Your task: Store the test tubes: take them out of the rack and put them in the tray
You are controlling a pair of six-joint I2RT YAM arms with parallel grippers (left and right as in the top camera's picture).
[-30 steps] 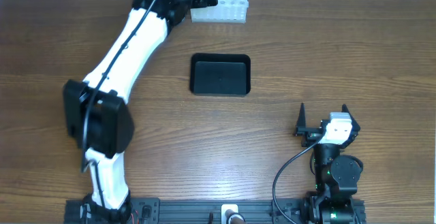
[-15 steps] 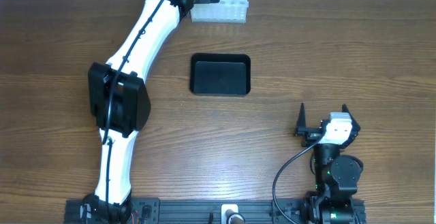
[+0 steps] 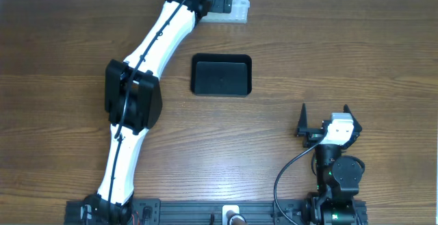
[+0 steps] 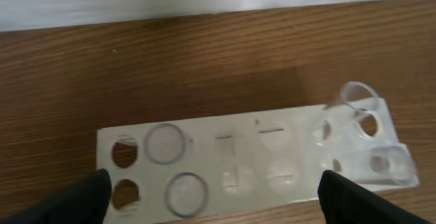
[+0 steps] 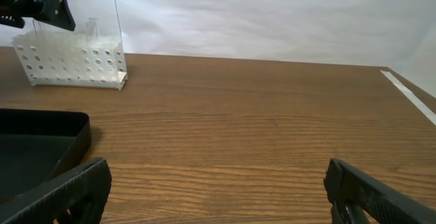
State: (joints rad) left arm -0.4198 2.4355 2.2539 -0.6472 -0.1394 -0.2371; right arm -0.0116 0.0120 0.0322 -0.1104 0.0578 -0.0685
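Bright, even light from above covers the brown wood-grain desk (image 3: 356, 61) in the top view; the shallow black rectangular tray (image 3: 222, 75) casts only a thin soft shadow. In the left wrist view the clear plastic test tube rack (image 4: 252, 163) at mid-frame looks hazy and washed out, and the dark fingers (image 4: 75, 200) of the left hand (image 4: 214, 186) in the lower corners are blurred. The right wrist view's white wall (image 5: 272, 13) glows pale.
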